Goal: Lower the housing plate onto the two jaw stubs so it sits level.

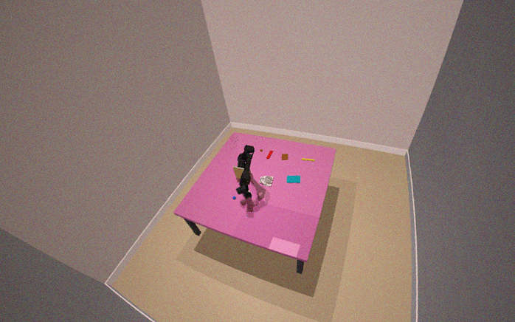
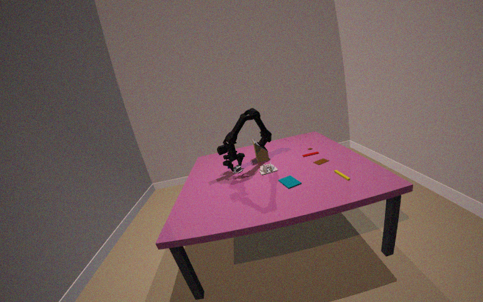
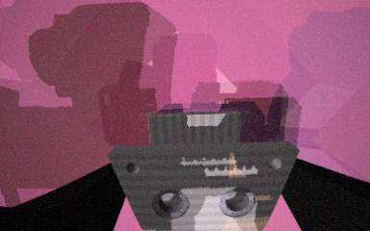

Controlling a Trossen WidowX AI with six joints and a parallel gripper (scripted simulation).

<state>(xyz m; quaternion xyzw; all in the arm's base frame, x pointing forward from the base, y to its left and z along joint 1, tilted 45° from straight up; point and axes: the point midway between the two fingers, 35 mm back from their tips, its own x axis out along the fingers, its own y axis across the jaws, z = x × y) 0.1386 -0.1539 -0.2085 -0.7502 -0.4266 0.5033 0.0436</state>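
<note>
My gripper is shut on the housing plate, its black fingers against the plate's two sides. The plate is grey and ribbed, with two large ringed holes, two small holes and a raised block at its far edge. It shows only as a small pale shape in the exterior view, held low over the table to the left of the jaw assembly. The white jaw assembly sits on the pink table. Its stubs are too small to make out singly and it is outside the wrist view.
A tan panel stands beside the arm. A teal plate, brown square, red bar and yellow bar lie on the table. A blue ball lies near the gripper.
</note>
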